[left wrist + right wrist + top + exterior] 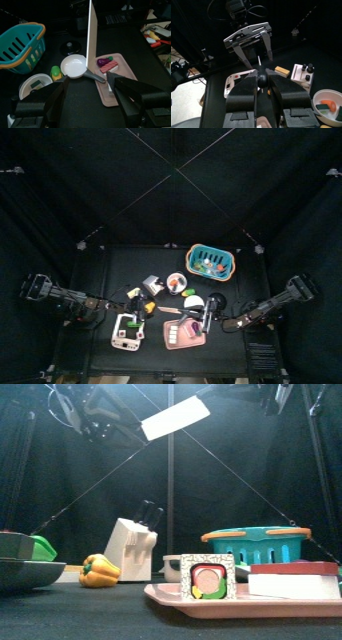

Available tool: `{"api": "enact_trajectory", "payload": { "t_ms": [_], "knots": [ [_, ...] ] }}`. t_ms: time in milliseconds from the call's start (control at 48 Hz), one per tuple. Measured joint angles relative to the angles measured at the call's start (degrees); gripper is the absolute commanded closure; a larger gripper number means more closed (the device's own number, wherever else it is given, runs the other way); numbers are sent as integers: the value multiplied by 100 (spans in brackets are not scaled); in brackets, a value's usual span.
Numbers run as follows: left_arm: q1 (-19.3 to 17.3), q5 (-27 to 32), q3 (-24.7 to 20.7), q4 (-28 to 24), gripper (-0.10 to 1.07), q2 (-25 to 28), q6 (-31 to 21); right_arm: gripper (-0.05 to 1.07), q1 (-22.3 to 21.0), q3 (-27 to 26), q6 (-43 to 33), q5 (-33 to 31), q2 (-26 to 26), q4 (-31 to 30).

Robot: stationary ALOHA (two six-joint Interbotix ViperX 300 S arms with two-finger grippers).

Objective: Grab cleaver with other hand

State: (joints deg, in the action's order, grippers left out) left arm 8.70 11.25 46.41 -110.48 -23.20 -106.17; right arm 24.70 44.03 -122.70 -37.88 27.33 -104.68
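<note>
The cleaver (177, 419) hangs high above the table, its white blade tilted. My right gripper (258, 75) is shut on it. In the right wrist view the cleaver (258, 61) shows edge-on as a thin line running away from the jaws. Facing it, my left gripper (251, 42) stands wide open with one finger on each side of the blade line. In the left wrist view the blade (92, 35) is edge-on and upright ahead of the open left gripper (90, 97). I cannot see it touching either finger.
Below on the table are a teal basket (257, 544), a pink tray (241, 599) with toy food, a white knife block (131, 549), a yellow pepper (98, 570) and a white frying pan (73, 65). Black curtains close in three sides.
</note>
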Motion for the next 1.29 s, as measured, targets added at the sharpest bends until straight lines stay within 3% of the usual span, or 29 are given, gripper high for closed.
{"api": "enact_trajectory", "payload": {
  "t_ms": [312, 771, 1083, 1292],
  "knots": [
    [0, 53, -44, -79, 30, 9, 0, 59, -18, -9, 0, 26, -9, 0],
    [97, 18, -202, -378, 35, 141, 0, 58, -62, 0, 0, 97, -53, -9],
    [123, 44, -211, -378, 65, 237, -26, 58, -79, -9, 18, 114, -53, 0],
    [132, 62, -211, -369, 66, 246, -18, 55, -79, -9, 0, 123, -62, 88]
  ]
}}
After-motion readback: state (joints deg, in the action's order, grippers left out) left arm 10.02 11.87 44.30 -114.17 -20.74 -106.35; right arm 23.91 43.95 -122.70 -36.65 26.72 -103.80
